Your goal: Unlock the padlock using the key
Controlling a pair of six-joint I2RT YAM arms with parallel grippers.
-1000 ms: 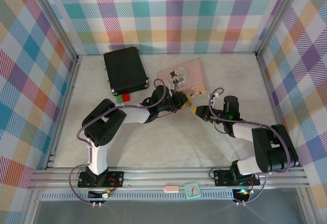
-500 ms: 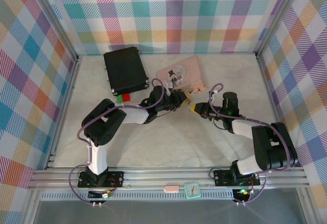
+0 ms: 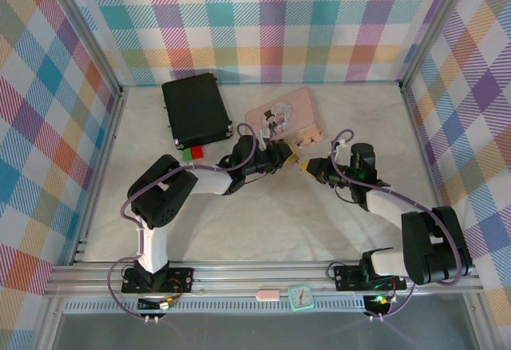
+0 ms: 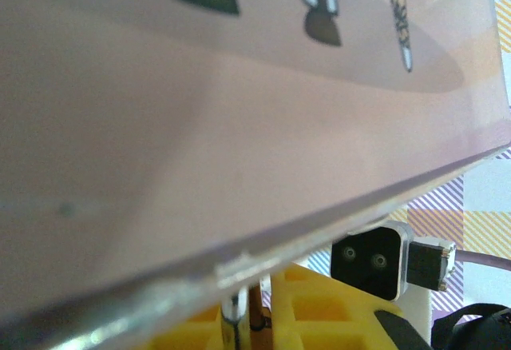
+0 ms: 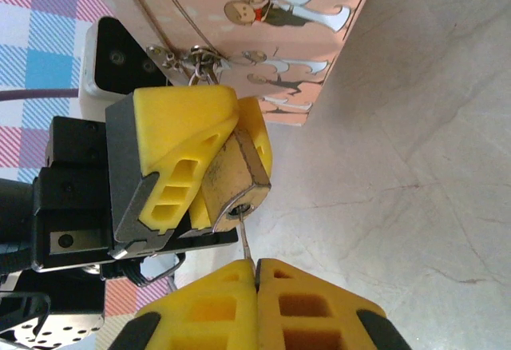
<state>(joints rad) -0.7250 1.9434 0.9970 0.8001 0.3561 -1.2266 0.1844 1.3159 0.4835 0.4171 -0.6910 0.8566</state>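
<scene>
As I read the right wrist view, the right gripper (image 5: 257, 264) is pressed together on the key (image 5: 248, 243), whose long axis runs straight ahead from the fingertips. Its tip meets the keyhole end of the padlock (image 5: 231, 176) (how deep it sits, I cannot tell). The left gripper (image 5: 209, 154) pinches the padlock's body. Beyond stands the pink tin (image 5: 263, 38). Judgement: the coming move falls to the right arm, a turn about the key's axis.

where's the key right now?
In the right wrist view, the key sits pinched in the right pincer, tip at the padlock held by the left pincer.
</scene>
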